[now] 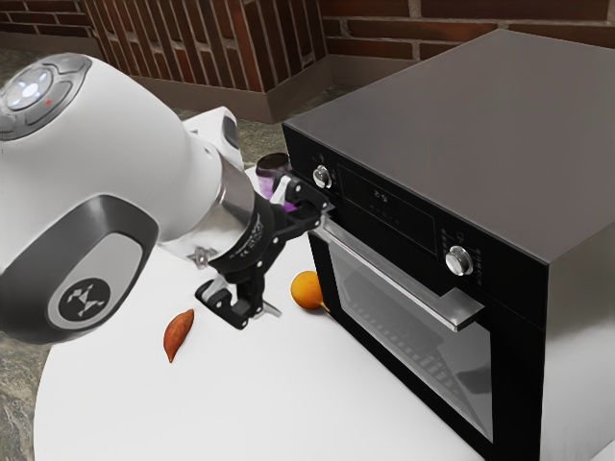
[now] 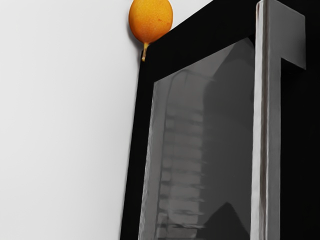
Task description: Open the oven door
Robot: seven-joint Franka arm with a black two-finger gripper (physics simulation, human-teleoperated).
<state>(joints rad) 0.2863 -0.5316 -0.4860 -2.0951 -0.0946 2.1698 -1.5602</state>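
While end effector (image 1: pixel 303 259) gapes | door handle (image 1: pixel 394 276): beside 1 finger (image 1: pixel 309 206) | contact unclear

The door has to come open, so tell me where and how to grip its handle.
Best taken mid-bar, I think: the handle is a long, straight bar standing off the door, with a mount at its end. I would come from the door's front, with the open gripper straddling the level bar, one finger above and one below.
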